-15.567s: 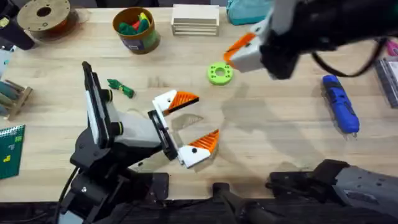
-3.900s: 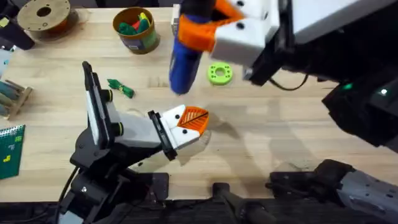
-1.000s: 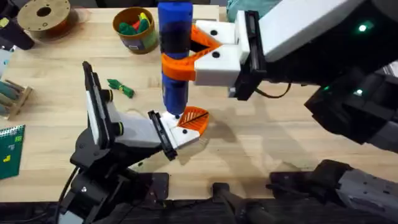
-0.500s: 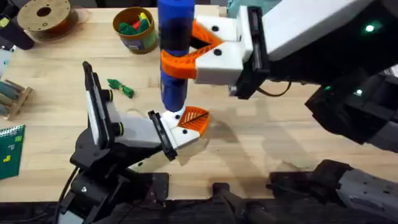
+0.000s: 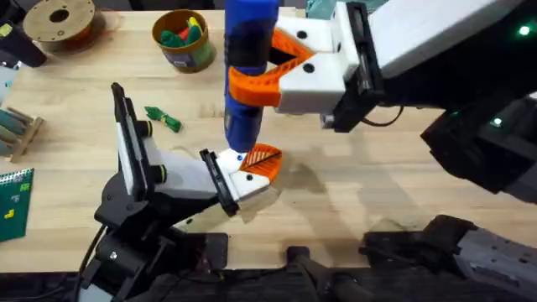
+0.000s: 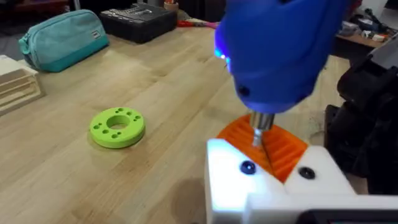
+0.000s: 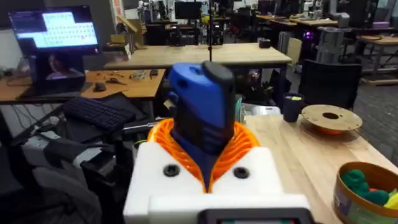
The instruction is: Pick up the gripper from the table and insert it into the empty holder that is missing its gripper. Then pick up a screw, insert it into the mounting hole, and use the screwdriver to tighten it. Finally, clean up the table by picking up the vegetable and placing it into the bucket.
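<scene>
My right gripper (image 5: 256,84) is shut on the blue screwdriver (image 5: 246,59), held upright above the table (image 5: 377,193). The same grip on the screwdriver (image 7: 202,115) is seen from the right gripper (image 7: 202,152) itself. The dark tip of the screwdriver (image 6: 280,56) points down onto the white-and-orange fingers of my left gripper (image 5: 254,170), which is shut, orange ribbed pads together (image 6: 267,165). The vegetable (image 5: 164,119) lies just beyond the left arm. The bucket (image 5: 183,38) stands at the back. The loose gripper, the holder and the screw are hidden.
A light-green ring (image 6: 118,127) lies beyond the left gripper. The brown spool (image 5: 59,21) is at the back left, a stack of wooden plates (image 5: 285,17) sits behind the screwdriver, and a teal pouch (image 6: 62,40) lies farther back. The right half of the table has free room.
The right gripper and screwdriver have shifted slightly to the right over the last second. The tip stays at the left gripper's fingers, and the left arm has not moved.
</scene>
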Tool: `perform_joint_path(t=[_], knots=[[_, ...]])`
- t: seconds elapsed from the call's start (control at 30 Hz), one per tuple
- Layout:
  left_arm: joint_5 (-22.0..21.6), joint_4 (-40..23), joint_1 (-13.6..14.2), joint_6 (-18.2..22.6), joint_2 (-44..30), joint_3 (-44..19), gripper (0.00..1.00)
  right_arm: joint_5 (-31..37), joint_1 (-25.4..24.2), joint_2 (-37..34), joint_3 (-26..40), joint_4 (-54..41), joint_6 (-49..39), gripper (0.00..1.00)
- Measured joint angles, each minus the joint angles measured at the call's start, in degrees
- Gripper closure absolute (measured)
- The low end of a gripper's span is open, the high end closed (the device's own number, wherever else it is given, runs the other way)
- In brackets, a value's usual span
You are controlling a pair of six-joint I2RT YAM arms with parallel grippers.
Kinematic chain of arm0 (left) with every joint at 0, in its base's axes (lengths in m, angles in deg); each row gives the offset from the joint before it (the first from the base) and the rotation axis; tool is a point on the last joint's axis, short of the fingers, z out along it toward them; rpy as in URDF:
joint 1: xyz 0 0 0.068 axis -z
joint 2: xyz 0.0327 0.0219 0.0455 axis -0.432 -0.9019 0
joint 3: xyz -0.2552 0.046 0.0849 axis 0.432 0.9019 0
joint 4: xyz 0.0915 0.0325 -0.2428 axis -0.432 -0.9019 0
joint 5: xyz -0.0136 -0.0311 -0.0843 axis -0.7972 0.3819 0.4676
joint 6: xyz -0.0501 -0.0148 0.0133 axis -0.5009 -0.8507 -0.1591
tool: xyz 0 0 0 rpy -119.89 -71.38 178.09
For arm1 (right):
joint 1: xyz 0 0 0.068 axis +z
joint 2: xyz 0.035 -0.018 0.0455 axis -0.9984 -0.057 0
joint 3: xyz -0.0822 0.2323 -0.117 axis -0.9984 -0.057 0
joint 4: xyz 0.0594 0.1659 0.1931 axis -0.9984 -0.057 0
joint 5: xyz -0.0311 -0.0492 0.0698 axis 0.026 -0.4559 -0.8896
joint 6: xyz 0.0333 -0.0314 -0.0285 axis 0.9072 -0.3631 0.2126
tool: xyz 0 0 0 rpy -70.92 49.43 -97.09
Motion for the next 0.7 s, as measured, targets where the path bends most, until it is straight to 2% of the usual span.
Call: perform_joint_path(t=[0.7], knots=[[0.0, 0.0, 0.0, 0.0, 0.0, 0.0, 0.995, -0.1, 0.87, -0.82, 0.0, 0.0, 0.23, 0.97]])
